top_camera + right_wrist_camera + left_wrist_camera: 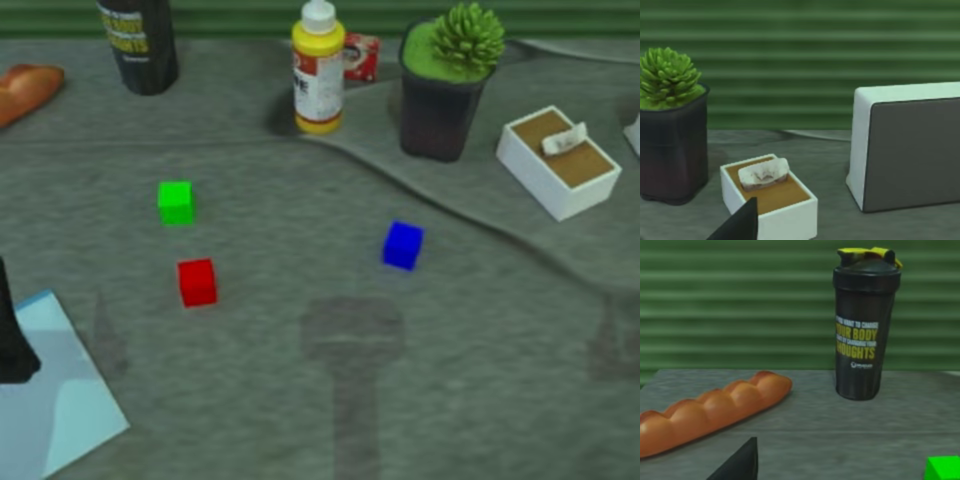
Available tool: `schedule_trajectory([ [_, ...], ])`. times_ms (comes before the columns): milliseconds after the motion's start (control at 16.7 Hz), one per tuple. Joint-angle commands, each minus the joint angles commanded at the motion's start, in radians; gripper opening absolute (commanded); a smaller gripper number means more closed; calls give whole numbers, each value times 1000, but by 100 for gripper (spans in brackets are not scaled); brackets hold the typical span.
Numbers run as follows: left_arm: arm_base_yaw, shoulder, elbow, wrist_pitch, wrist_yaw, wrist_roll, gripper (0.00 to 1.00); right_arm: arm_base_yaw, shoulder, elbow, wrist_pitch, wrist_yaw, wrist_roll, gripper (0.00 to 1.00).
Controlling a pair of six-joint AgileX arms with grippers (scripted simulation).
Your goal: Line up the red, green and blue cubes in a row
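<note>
The left hand (12, 345) shows only as a dark shape at the desk's left edge, above a pale blue sheet (60, 410); I cannot tell whether its fingers are apart or together. The small bright red cube (197, 282) lies nearest to it, toward the desk's middle. The small bright green cube (176, 202) sits just beyond the red one, apart from it. The small deep blue cube (402, 245) rests well apart from both, farther right on the grey cloth desk (300, 400). The right hand is out of view.
</note>
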Motion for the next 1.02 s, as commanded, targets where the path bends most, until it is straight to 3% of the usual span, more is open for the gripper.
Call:
schedule_trajectory([
  [240, -9, 30, 30, -21, 1, -12, 100, 0, 0, 0, 0, 0, 0, 100],
  [480, -53, 220, 208, -140, 2, -76, 100, 0, 0, 0, 0, 0, 0, 100],
  [1020, -214, 1130, 871, -622, -2, -310, 100, 0, 0, 0, 0, 0, 0, 100],
])
